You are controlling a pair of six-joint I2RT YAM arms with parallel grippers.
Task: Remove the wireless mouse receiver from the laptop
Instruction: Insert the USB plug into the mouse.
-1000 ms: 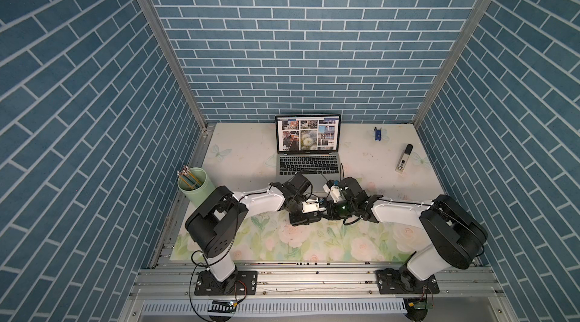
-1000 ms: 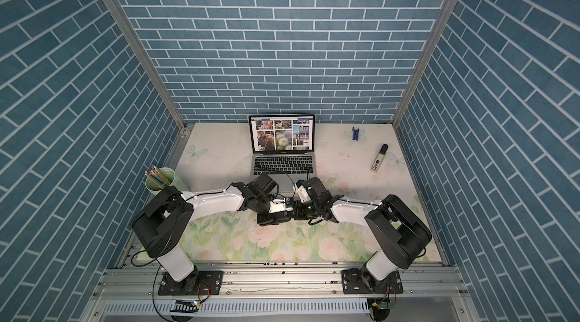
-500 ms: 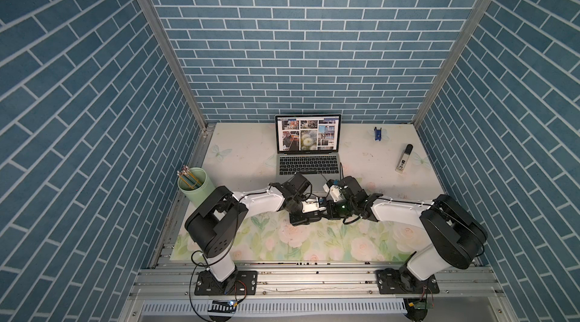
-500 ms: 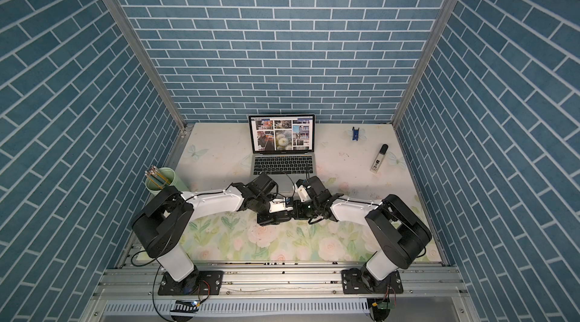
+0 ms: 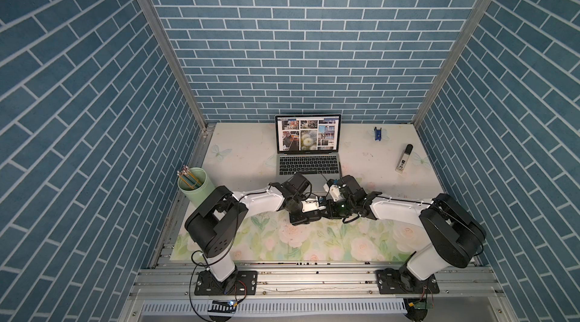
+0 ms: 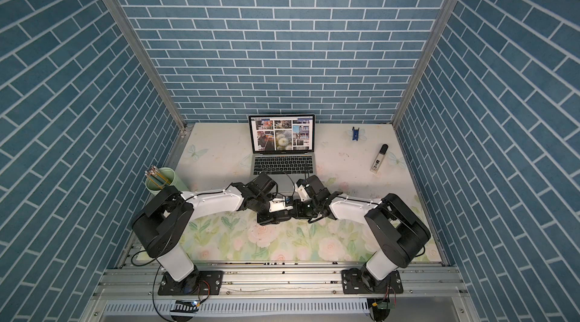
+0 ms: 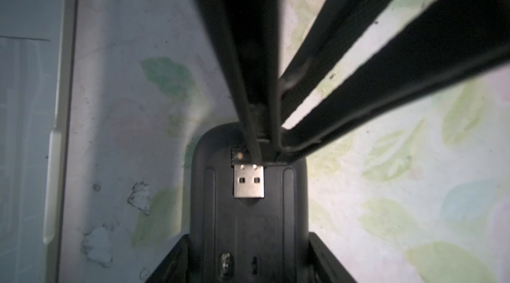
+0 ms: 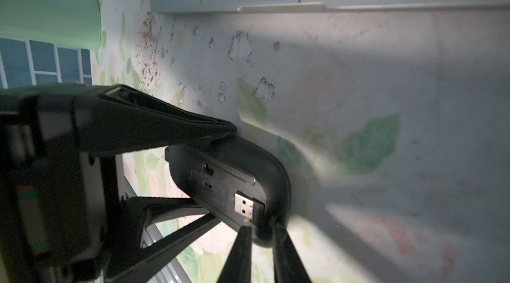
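Tabletop (image 5: 248,154) has a floral mat. Laptop (image 5: 308,151) sits open at rear centre with a photo grid on screen, visible in both top views. Both arms reach in low and meet just in front of its trackpad.

Green cup (image 5: 196,191) of pencils stands at the left-arm edge. On the right-arm side, well apart from the laptop, are a white stick with black cap (image 5: 404,159) and a small blue clip (image 5: 377,134) near the back wall.

Left fingers (image 7: 171,262) are clamped on the black mouse (image 8: 220,182), one on each flank, with its underside facing both wrist cameras.

Wireless mouse receiver (image 7: 249,182) is out of the laptop. It lies in the recess on the mouse underside, metal plug exposed, dark head toward the mouse's end.

Right fingers (image 8: 237,256) come in at that end, tips a narrow gap apart, right at the receiver's head. Can't tell whether they pinch it or only touch it.
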